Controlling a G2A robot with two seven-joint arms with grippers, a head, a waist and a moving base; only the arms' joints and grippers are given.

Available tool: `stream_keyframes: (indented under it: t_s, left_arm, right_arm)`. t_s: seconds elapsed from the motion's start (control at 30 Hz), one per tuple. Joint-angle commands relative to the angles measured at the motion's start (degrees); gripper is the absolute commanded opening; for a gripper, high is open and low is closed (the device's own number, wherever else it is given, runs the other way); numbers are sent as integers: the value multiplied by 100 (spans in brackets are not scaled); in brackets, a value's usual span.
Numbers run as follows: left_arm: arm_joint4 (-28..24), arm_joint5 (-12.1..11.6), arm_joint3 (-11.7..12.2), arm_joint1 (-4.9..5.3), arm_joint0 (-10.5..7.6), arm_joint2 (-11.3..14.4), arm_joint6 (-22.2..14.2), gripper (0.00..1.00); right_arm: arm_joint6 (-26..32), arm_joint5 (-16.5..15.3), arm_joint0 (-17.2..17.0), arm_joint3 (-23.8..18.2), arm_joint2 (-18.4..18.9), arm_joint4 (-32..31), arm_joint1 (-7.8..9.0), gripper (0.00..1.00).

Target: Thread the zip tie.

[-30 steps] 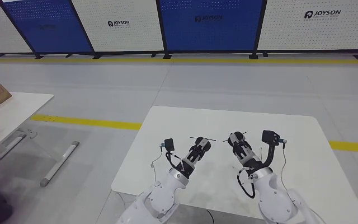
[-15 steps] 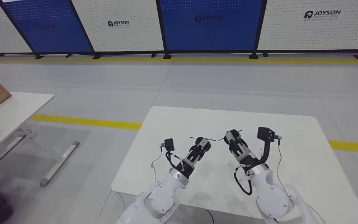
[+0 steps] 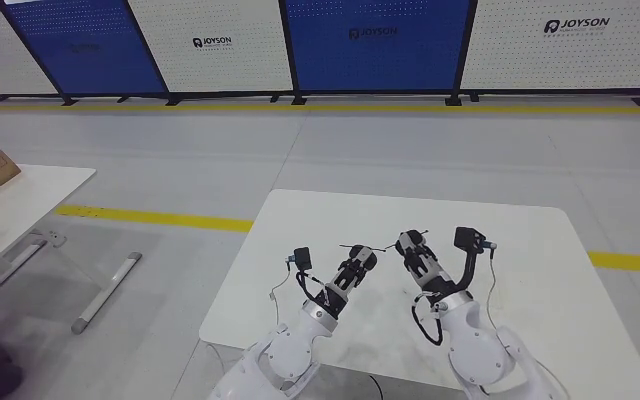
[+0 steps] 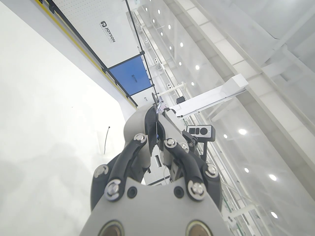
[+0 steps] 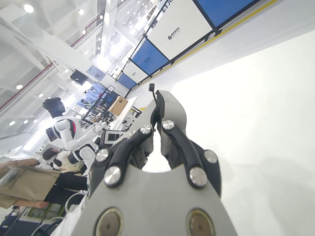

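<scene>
My left jaws are pinched fully shut on the zip tie (image 3: 366,248), a thin black strip. Its long axis runs across my fingertips, roughly along the table's (image 3: 330,215) near edge, with one end pointing toward my right jaws. Those are closed too, on a black zip tie end whose blocky head (image 5: 151,87) pokes past the tips. Both sit over the table's middle.
</scene>
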Motion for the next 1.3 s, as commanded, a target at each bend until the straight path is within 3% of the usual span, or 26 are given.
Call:
stream_keyframes:
  t_s: [0.0,0.57,1.27]
  left_arm:
    - [0,0,0,0,0,0,0,0]
    - [0,0,0,0,0,0,0,0]
    - [0,0,0,0,0,0,0,0]
  right_arm:
    - [27,43,8,12,0,-37,-15,0]
    - [256,54,-298,-298,291,-142,-54,0]
    - [436,128,-245,-174,268,-333,-176,0]
